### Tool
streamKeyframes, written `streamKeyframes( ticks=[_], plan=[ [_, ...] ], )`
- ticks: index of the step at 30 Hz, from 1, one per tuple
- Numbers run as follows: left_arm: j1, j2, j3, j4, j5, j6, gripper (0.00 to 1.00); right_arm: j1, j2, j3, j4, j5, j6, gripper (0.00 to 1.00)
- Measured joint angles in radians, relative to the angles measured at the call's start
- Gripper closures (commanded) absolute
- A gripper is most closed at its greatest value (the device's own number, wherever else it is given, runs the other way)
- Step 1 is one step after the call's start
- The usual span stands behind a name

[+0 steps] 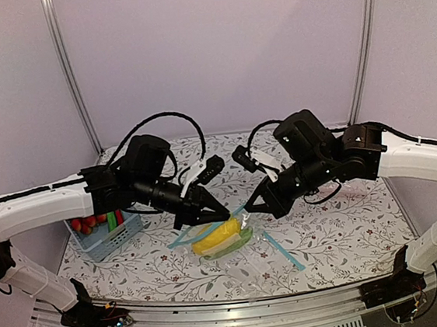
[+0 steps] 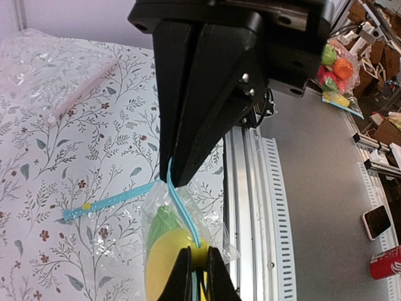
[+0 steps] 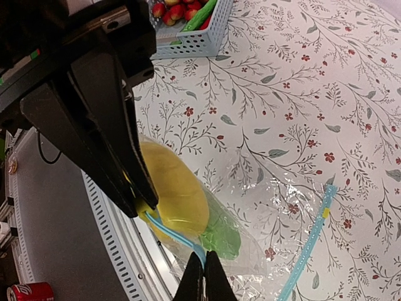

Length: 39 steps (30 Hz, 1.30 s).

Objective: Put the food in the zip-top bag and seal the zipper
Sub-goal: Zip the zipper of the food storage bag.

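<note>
The small clear zip-top bag (image 1: 244, 225) hangs above the table between my two grippers. The bright yellow food piece (image 1: 217, 235) and the light-green piece (image 1: 239, 245) are inside it; they also show in the right wrist view, yellow (image 3: 175, 188) and green (image 3: 222, 235). The light-blue zipper (image 2: 185, 213) runs from one gripper to the other. My left gripper (image 2: 199, 252) is shut on the yellow slider partway along it, seen in the top view (image 1: 222, 212). My right gripper (image 3: 204, 256) is shut on one end of the zipper (image 3: 175, 233), seen in the top view (image 1: 250, 205).
A larger clear bag with a longer blue strip (image 1: 282, 250) lies on the floral tablecloth right of the hanging bag. A clear bag with a pink strip (image 2: 81, 88) lies further off. A blue basket (image 1: 104, 226) with red berries and a dark-green vegetable stands at the left. The metal front rail (image 2: 250, 188) is close.
</note>
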Motion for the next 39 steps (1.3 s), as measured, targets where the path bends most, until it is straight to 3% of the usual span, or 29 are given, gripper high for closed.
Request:
streamKeyframes(
  ticks=[39],
  plan=[
    [0.033, -0.003, 0.000, -0.065, -0.026, 0.026, 1.00, -0.063, -0.004, -0.018, -0.012, 0.195, 0.076, 1.00]
  ],
)
